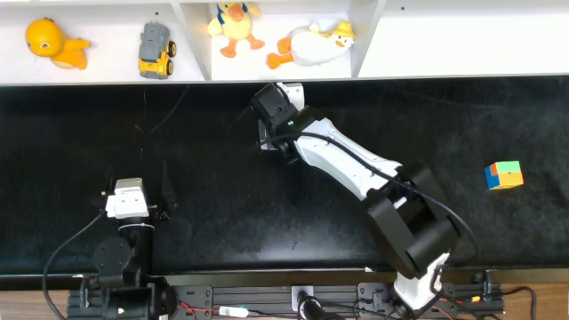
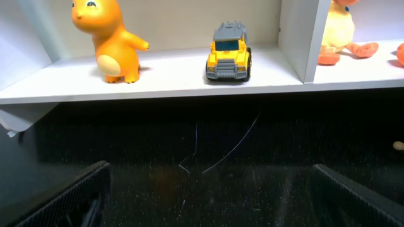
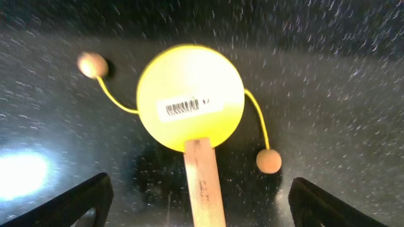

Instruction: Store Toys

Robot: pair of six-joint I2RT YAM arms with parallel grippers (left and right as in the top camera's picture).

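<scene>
The right tool (image 3: 202,203) hung released, jaws spread wide, over the rattle drum (image 3: 189,98), which lay flat on the worktop (image 3: 353,75) in the upper middle of the top view, just below the shelf (image 1: 89,78). How high the tool stood above the toy was hard to judge.

The drum's yellow face looked smooth and hard, a round disc on a thin, square-edged wooden handle (image 3: 203,183). A grip on the handle alone could let the heavier head swing. Two wooden beads (image 3: 93,64) on thin cords (image 3: 259,116) trailed loose to either side and could snag on the shelf's edge or catch on the plush ducks (image 1: 236,27).

The left tool (image 2: 208,195) sat open at lower left, holding nothing.
</scene>
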